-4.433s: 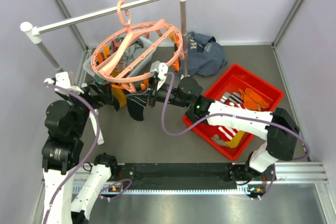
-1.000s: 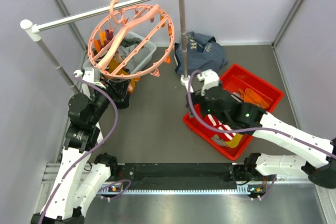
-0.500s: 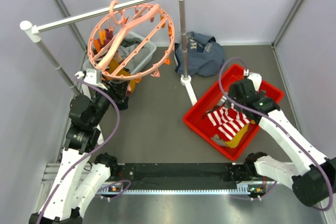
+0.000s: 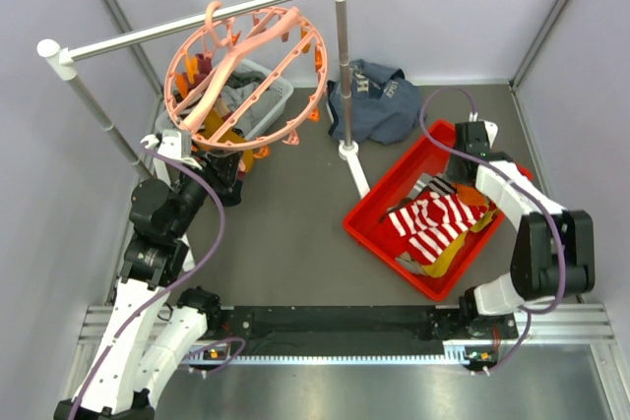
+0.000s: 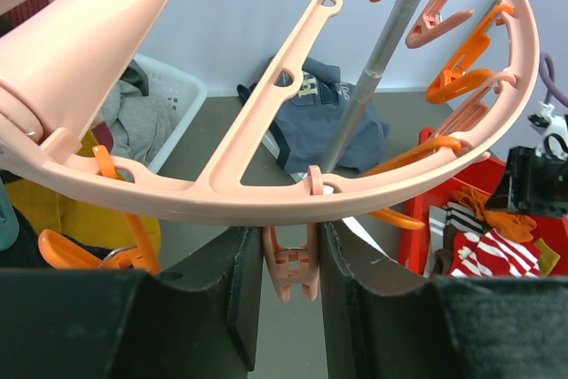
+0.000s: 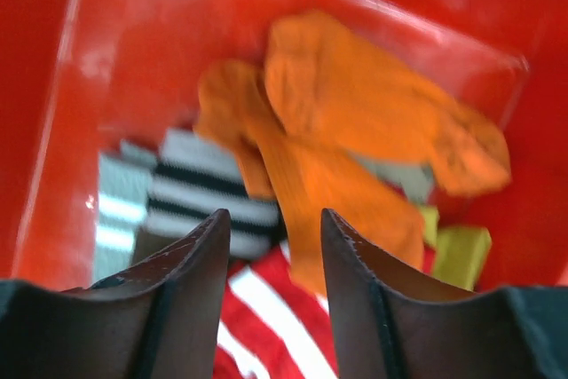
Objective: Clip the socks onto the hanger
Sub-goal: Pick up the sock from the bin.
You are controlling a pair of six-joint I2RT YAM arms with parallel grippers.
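My left hand (image 5: 290, 250) is narrow. Its two fingers stand close on either side of one pink clip peg (image 5: 291, 271), and I cannot tell whether they press it or only flank it. The clip peg hangs straight down from the hanger (image 5: 266, 203), long axis upright, mouth downward. Above it the hanger's rim sweeps across my wrist view, with orange pegs (image 5: 457, 86) along the far arc. Seen from above, the ring hangs tilted under the rail (image 4: 148, 33). Its hook is up over the rail near the middle, and its thick arm runs from the hook toward me and leftward. A yellow sock (image 5: 49, 215) hangs beneath the rim on the left, and a white basket (image 5: 177, 86) sits behind it.

My right hand (image 6: 271, 219) is wide and holds nothing. It hangs over the far end of the red bin (image 4: 392, 174). Directly below its fingers lie two orange socks (image 6: 355, 122), their long axes slanting from upper left to lower right in the wrist view. Beside them are a black-and-white striped sock (image 6: 200, 188) and a red-and-white striped sock (image 4: 433, 223), which stretches roughly left to right across the bin. The bin rests on the desk (image 4: 285, 223). Beyond the rail's right post lies a navy garment (image 4: 384, 105), and its white lettering is too small to read.
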